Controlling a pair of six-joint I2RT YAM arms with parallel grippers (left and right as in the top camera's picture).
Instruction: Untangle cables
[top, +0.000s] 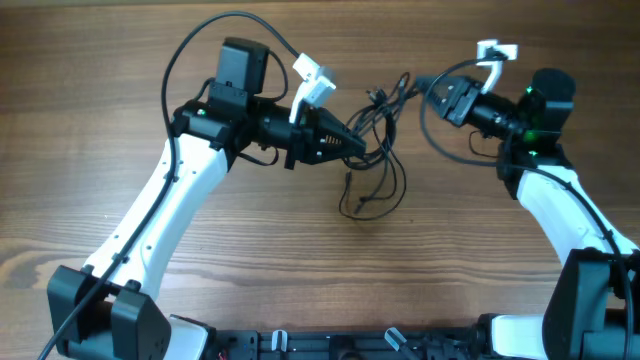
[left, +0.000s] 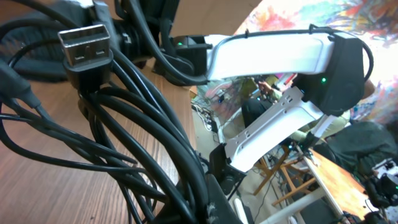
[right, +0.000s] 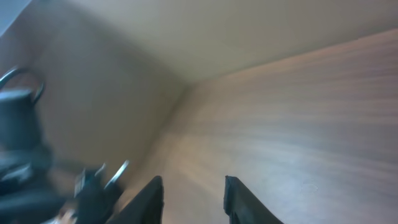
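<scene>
Left gripper clamps the cables; only its wrist view shows a USB plug (above the fingers). Right gripper fingers stand apart.

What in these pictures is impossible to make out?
Knot in the thin black cables: too small overhead; strands overlap in the left wrist view.
Left gripper fingertips: buried in the cables, overhead and left wrist views.
Dark shapes left of the right gripper: right wrist view is blurred.
</scene>
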